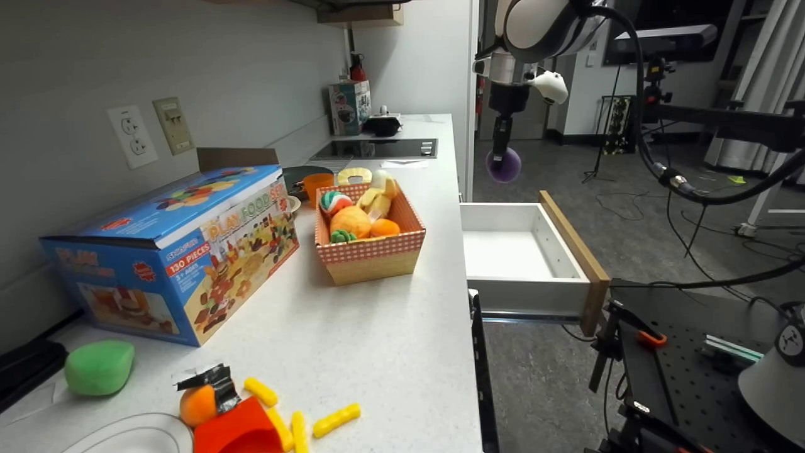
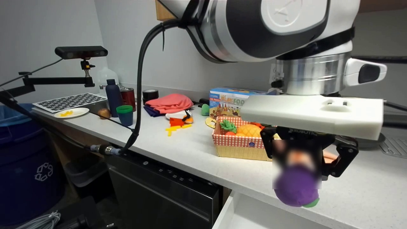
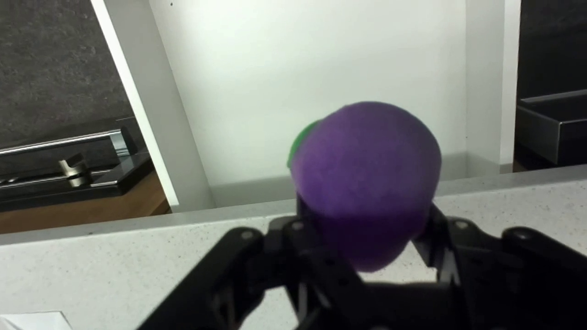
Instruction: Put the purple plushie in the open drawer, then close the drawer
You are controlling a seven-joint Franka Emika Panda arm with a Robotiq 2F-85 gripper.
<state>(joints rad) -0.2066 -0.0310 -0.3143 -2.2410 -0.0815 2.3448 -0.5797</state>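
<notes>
Purple toy (image 3: 367,169): I have it in the claw (image 3: 369,224), held clear of the counter (image 3: 137,270) and drawer (image 1: 503,251). Green showing at one edge.
Claw: pinching the purple toy, one finger each side in my wrist view. Pointing down. Partly blurred below the white bracket (image 2: 311,114) in an exterior view.
Drawer: pulled out, white inside, wood along the front.
Purple toy vs drawer: I see the toy higher; in wrist view it overlaps both drawer floor and counter edge. Can't tell if it's squarely over the opening.
Basket (image 1: 374,267): on the counter, red-check rim. I make out a banana (image 1: 377,204), orange (image 1: 385,228) and pineapple (image 2: 249,130) in it.
Blue box (image 1: 163,251): on the counter near the basket, PLAY FOOD lettering on its side.
Yellow sticks (image 1: 336,420): loose on the counter by the red carton (image 1: 236,428).
Plate (image 1: 135,437): just beside the red carton; can't tell if touching.
Green toy (image 1: 99,368): on the counter, near the blue box.
Stove (image 1: 377,148): set in the counter, past the basket in an exterior view.
Arm (image 2: 248,31): white and black, cable (image 2: 140,76) looping off it.
</notes>
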